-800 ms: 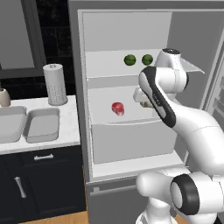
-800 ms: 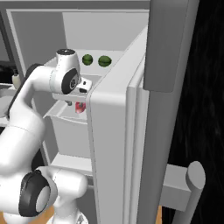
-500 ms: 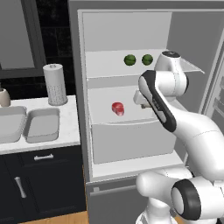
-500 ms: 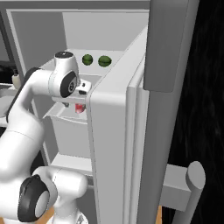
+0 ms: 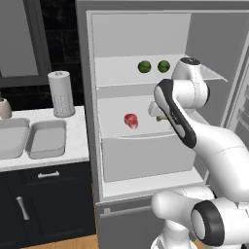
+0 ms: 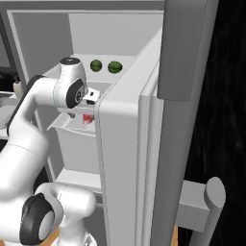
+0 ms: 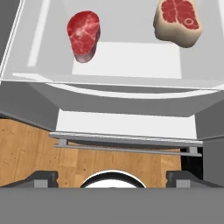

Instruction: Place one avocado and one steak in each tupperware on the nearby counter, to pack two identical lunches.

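Observation:
Two steaks lie on the fridge's middle shelf: a dark red steak (image 7: 84, 35) and a paler steak (image 7: 178, 22) with a fat rim. My gripper (image 7: 112, 177) hangs above the shelf's front edge, short of both, open with nothing between its fingertips (image 7: 41, 176). The red steak (image 5: 130, 120) also shows left of my hand (image 5: 154, 109). Two green avocados (image 5: 144, 66) (image 5: 164, 66) sit side by side on the shelf above. Two light-grey tupperware trays (image 5: 46, 139) (image 5: 9, 141) rest on the white counter (image 5: 80, 146), left of the fridge.
A paper towel roll (image 5: 61, 94) stands at the back of the counter behind the trays. The open fridge door (image 6: 139, 158) stands close on the arm's right. A closed drawer front (image 5: 146, 155) sits under the steak shelf, with wooden floor (image 7: 26, 148) below.
The arm has shifted only slightly inside the fridge. The steaks, avocados and trays have not moved, and the gripper stays open.

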Robot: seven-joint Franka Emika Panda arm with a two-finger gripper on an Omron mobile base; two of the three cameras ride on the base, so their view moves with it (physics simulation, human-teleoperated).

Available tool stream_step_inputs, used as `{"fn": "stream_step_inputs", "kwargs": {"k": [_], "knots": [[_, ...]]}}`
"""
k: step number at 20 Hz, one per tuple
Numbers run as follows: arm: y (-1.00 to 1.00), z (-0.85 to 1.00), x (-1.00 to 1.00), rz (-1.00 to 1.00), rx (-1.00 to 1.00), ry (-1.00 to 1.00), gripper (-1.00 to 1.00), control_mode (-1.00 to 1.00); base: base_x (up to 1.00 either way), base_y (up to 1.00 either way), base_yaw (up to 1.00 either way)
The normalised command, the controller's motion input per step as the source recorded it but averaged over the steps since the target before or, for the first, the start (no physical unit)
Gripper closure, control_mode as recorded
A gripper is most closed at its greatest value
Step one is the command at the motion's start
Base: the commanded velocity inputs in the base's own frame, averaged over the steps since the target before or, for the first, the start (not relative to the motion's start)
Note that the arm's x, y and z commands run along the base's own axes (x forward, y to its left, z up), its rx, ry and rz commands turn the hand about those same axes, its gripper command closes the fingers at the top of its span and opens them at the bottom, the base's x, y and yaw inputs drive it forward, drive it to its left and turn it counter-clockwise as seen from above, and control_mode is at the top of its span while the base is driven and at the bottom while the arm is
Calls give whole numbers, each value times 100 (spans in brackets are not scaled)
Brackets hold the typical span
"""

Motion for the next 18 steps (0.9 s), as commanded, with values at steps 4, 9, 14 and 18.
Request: {"fn": "stream_step_inputs", "kwargs": {"k": [4, 9, 14, 18], "knots": [[-11, -30, 3, 0, -2, -3, -100, -100, 0, 0, 0], [-76, 0, 12, -1, 1, -9, -100, -100, 0, 0, 0], [-68, 0, 41, -2, 0, -1, -100, -100, 0, 0, 0], [-19, -20, 36, 0, 0, -13, -100, -100, 0, 0, 0]]}}
